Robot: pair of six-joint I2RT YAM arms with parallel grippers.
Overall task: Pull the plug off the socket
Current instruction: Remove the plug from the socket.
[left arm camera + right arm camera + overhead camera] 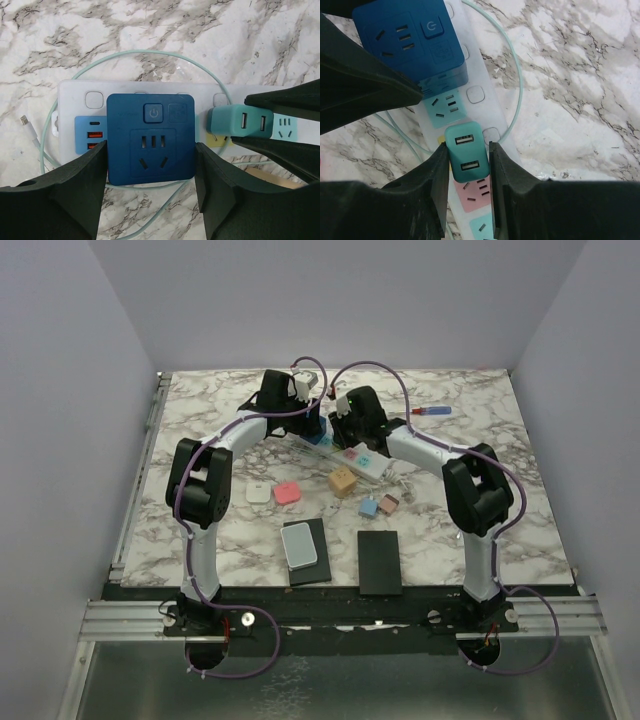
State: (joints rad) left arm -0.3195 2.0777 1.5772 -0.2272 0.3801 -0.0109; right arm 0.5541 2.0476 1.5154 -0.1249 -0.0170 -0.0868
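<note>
Right wrist shows the right jaws clenched on the teal plug (466,155), held above the strip. Left jaws grasp the blue adapter (150,145) beside it.

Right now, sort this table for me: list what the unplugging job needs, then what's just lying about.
Job:
strip
teal charger, gripped by the right tool
blue adapter, clamped by the left tool

Lying about:
mint cable
pen
tan cube
pink cube
white cube
grey slab
black pad
</note>
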